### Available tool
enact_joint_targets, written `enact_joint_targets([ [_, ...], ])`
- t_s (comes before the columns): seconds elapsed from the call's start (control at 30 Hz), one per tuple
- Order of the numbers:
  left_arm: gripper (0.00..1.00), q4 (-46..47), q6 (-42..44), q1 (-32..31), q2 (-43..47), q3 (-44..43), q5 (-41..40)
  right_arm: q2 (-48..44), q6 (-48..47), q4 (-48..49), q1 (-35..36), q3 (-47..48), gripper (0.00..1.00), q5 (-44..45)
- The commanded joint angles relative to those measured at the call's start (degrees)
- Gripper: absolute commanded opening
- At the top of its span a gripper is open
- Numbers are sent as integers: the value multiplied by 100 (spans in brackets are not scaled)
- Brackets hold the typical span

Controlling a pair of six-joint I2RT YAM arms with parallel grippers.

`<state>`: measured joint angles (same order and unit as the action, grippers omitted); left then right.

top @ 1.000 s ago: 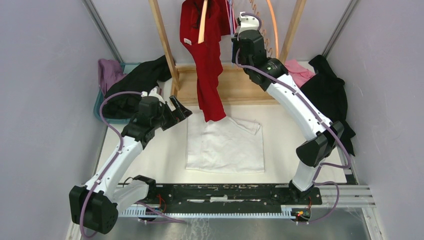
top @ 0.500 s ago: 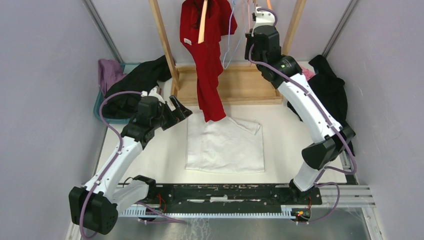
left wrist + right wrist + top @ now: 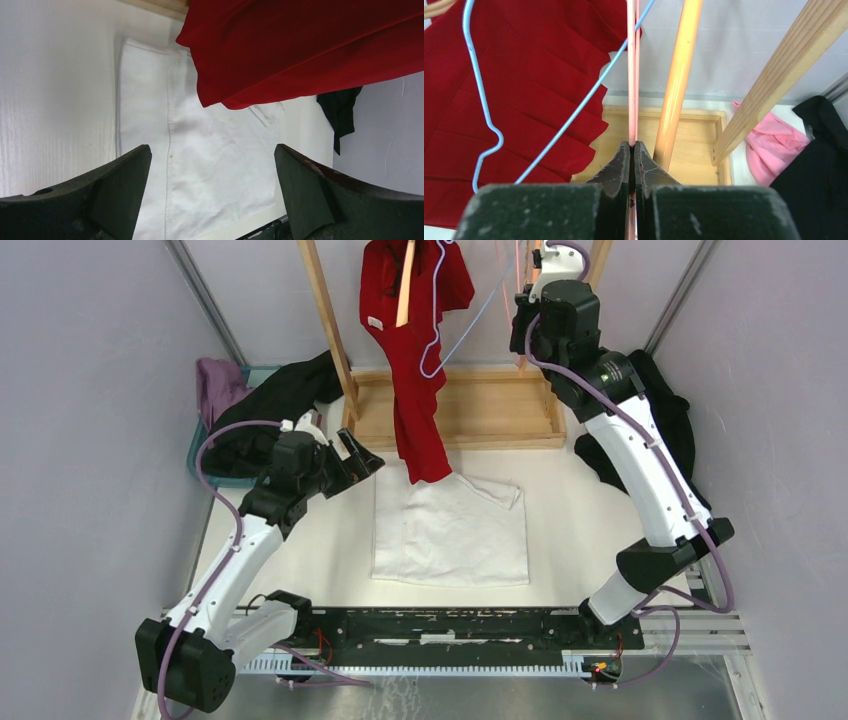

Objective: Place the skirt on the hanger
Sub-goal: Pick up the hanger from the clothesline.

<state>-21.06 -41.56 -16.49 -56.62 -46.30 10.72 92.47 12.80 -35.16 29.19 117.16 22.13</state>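
My right gripper (image 3: 632, 146) is clamped on the pink hanger (image 3: 631, 75) wire at twelve o'clock. My left gripper (image 3: 360, 456), jaws wide apart, hovers at the ten o'clock corner of the white skirt (image 3: 450, 535). The skirt lies flat on the table (image 3: 300, 540), below the hanging red garment (image 3: 412, 360).

I read no text, brand or number anywhere; the small white tag (image 3: 375, 322) on the red pleated garment (image 3: 405, 350) was too tiny to make out.

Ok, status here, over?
Left end effector open near white skirt. Right end effector shut on pink hanger. Red garment overhangs skirt's top edge.
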Motion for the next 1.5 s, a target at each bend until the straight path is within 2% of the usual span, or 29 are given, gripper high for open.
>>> enact_joint_targets([
  [0.0,99,41,116,-8,141,-309,105,284,-85,-494,-23,661,1,209],
  [0.13,99,49,101,-4,133,-362,147,681,-64,-860,-23,906,1,432],
  [0.4,99,-64,131,-8,192,-506,125,986,-79,-986,-19,831,1,1550],
  [0.6,99,-73,130,-3,161,-568,158,969,-80,-838,-130,851,1,1616],
  [0.67,99,-82,131,-16,175,-582,158,874,-59,-745,-160,768,1,1379],
  [0.9,99,-56,122,-3,186,-558,176,96,-66,253,-159,-428,1,-240],
  [1.17,99,-9,91,-5,240,-472,175,-374,-287,766,-145,-833,1,-546],
  [1.33,99,30,61,-5,247,-411,185,-821,-382,1358,-105,-1390,1,-703],
  [1.47,99,32,56,-9,255,-405,184,-1179,-392,1448,-41,-1744,1,-731],
])
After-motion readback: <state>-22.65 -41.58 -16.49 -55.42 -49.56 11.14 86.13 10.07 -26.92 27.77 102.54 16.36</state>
